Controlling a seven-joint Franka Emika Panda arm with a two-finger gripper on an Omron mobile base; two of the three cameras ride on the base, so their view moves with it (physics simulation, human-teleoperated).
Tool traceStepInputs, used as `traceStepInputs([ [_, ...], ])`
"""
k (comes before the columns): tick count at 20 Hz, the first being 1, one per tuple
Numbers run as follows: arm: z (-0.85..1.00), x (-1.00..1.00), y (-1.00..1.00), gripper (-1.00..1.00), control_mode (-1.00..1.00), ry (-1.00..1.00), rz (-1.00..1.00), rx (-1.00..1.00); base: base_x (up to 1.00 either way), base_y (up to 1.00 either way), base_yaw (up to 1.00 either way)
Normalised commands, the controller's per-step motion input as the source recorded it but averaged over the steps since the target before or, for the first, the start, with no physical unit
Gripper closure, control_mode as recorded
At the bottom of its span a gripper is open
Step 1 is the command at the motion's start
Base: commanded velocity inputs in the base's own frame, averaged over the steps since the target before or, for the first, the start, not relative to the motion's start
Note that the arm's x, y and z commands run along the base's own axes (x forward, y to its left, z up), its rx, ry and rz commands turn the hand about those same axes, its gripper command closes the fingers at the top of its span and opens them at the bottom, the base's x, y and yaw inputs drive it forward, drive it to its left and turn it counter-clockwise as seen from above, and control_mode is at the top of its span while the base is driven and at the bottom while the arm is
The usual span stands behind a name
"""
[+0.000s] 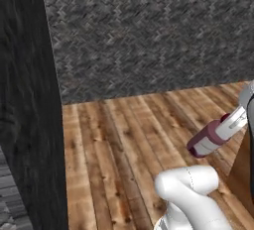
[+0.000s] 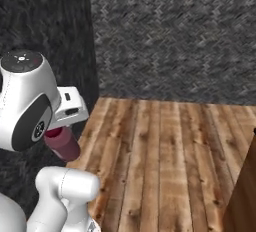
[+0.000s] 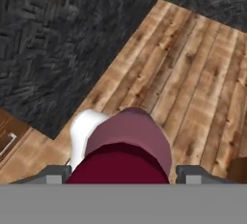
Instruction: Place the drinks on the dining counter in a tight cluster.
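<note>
My gripper (image 3: 123, 172) is shut on the tall maroon bottle (image 3: 128, 143), whose round end fills the lower middle of the hand view, with a dark fingertip (image 3: 53, 172) at each side. In the left base view the maroon bottle (image 1: 206, 139) hangs tilted in the air over the wooden floor, its end pointing down and left, with the gripper (image 1: 238, 120) at the right edge. In the right base view the bottle (image 2: 62, 143) pokes out below the white hand (image 2: 70, 107). Its cap is hidden. The other two bottles and the black counter top are out of view.
A plank floor (image 1: 124, 140) lies below the bottle. A dark herringbone wall (image 1: 149, 30) closes the back, and a tall dark panel (image 1: 25, 100) stands at the left. A brown wooden side (image 2: 245, 196) rises at the right edge.
</note>
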Motion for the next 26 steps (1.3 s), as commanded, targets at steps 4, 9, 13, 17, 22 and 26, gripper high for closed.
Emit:
traceStepInputs([
  [4,0.00,0.00,0.00,1.00,1.00,0.00,0.00,0.00,1.00,0.61,-0.43],
  [9,0.00,0.00,0.00,1.00,1.00,0.00,0.00,0.00,1.00,0.34,-0.52],
  [13,0.00,0.00,0.00,1.00,1.00,0.00,0.00,0.00,0.82,0.27,-0.70],
  [17,0.00,0.00,0.00,1.00,1.00,0.00,0.00,0.00,0.72,0.61,-0.74],
  [22,0.00,0.00,0.00,1.00,1.00,0.00,0.00,0.00,0.97,0.87,-0.62],
  [26,0.00,0.00,0.00,1.00,1.00,0.00,0.00,0.00,1.00,0.95,-0.57],
])
